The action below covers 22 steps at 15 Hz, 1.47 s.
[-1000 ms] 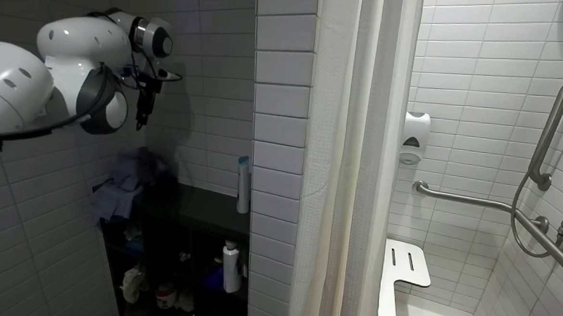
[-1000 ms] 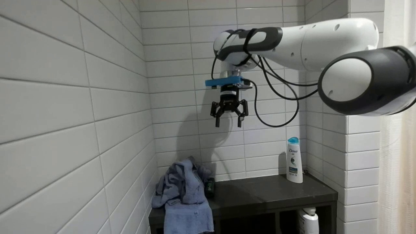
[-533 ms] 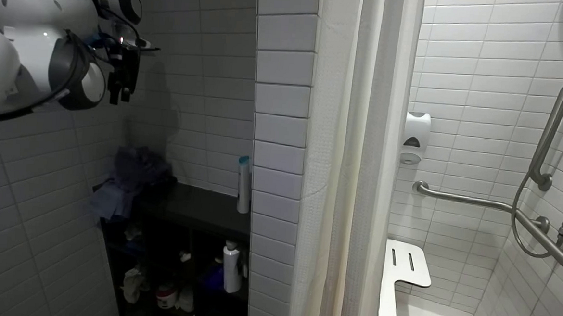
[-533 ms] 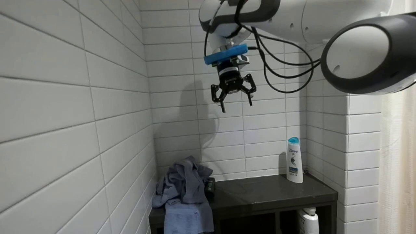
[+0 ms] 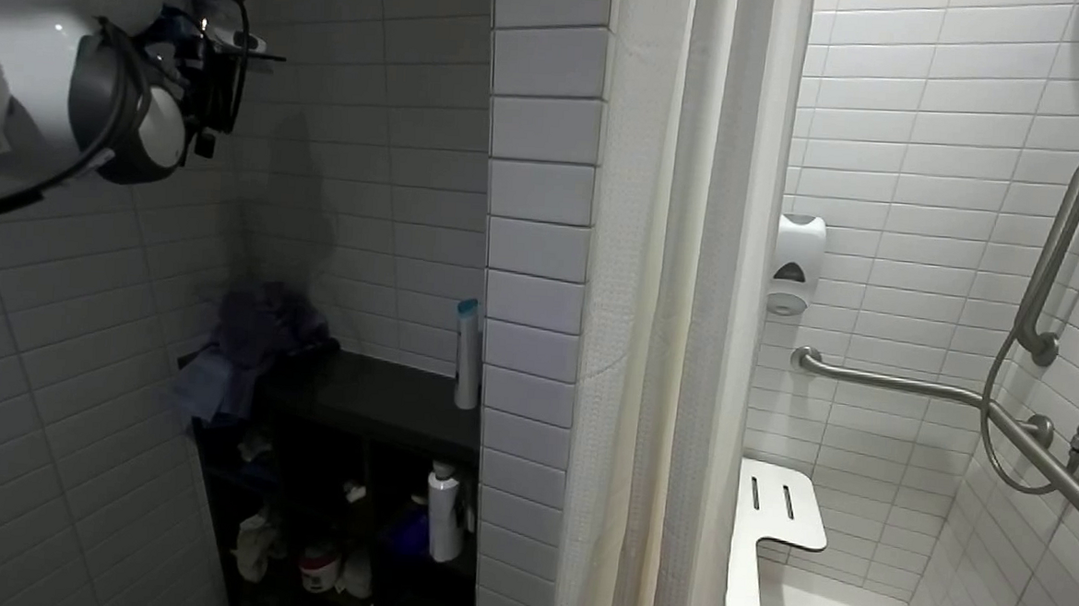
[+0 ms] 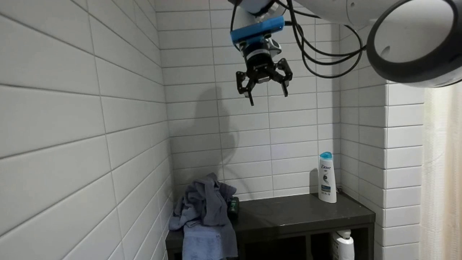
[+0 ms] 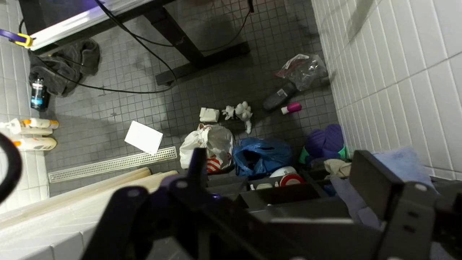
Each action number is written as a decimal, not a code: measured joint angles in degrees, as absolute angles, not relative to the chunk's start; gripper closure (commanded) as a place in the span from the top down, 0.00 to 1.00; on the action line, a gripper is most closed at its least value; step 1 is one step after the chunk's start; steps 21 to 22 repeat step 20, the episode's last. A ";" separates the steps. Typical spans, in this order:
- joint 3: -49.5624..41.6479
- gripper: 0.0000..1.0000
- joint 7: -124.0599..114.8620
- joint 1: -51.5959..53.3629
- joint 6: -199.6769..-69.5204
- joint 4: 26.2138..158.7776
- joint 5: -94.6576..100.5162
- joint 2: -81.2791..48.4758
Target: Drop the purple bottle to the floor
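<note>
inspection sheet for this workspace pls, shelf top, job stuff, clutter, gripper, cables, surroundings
Surface: shelf top bearing a crumpled blue towel and an upright Dove bottle
Job's things: magenta bottle lies on the floor, violet-blue container sits below the shelf top; whether either is the purple one, cannot tell
Clutter: white bag, clear bag and white sheet on the floor
Gripper: open, nothing seen in it
Cables: black loops hanging by the arm
Surroundings: tiled walls, shower curtain, grab bars
</note>
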<state>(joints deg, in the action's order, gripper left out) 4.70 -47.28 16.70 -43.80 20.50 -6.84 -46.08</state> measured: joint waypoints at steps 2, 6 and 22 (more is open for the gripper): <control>5.12 1.00 -47.51 14.86 -43.61 20.60 -9.80 -45.94; 6.30 1.00 -46.61 12.02 -43.61 20.74 -12.95 -45.79; 6.56 1.00 -46.51 12.13 -43.61 20.96 -13.00 -45.55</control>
